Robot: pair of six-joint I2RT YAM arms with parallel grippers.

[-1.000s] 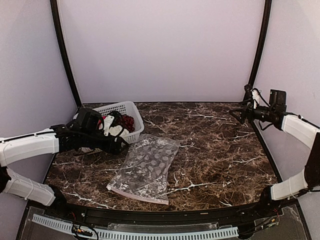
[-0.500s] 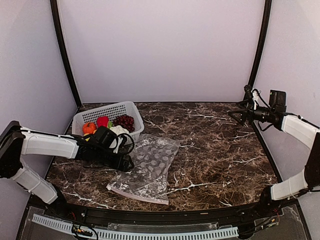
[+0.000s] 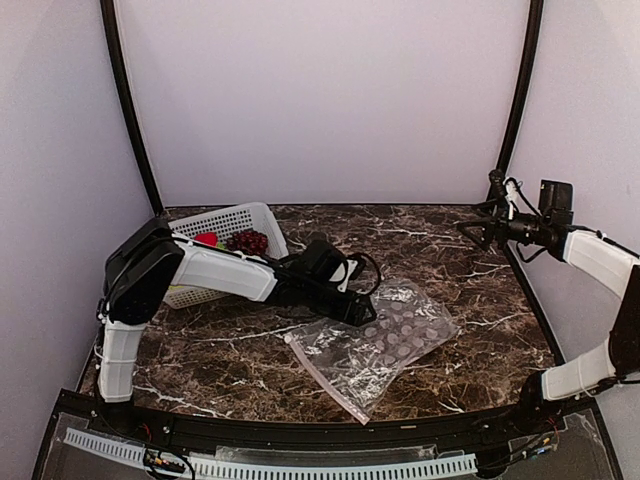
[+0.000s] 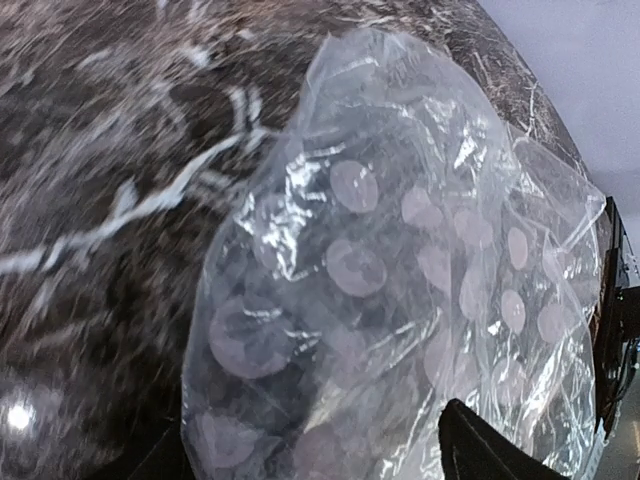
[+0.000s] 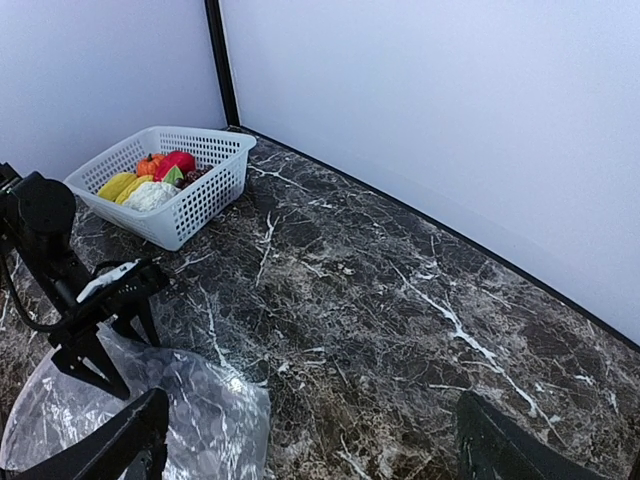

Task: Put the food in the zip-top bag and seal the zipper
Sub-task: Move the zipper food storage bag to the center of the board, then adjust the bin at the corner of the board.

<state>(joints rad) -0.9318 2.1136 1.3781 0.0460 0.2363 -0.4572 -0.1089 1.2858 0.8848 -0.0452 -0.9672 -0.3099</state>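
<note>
Overhead, the left arm hid much of the white perforated plastic basket (image 5: 205, 195); the right wrist camera caught more of the small toy food (image 5: 155, 180) heaped inside. The clear dotted zip-top plastic bag (image 3: 395, 335) lay mid-table, long axis slanting near-left to far-right, with its pinkish-red zipper strip (image 3: 325, 382) at the near-left end. The left gripper (image 3: 355, 308) stood spread wide at the bag's far long edge, pinching nothing. The right gripper (image 3: 478, 230) hung wide open and empty.

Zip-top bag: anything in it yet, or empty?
Empty. The zip-top bag lies flat and see-through on the table; the food sits in the basket.
</note>
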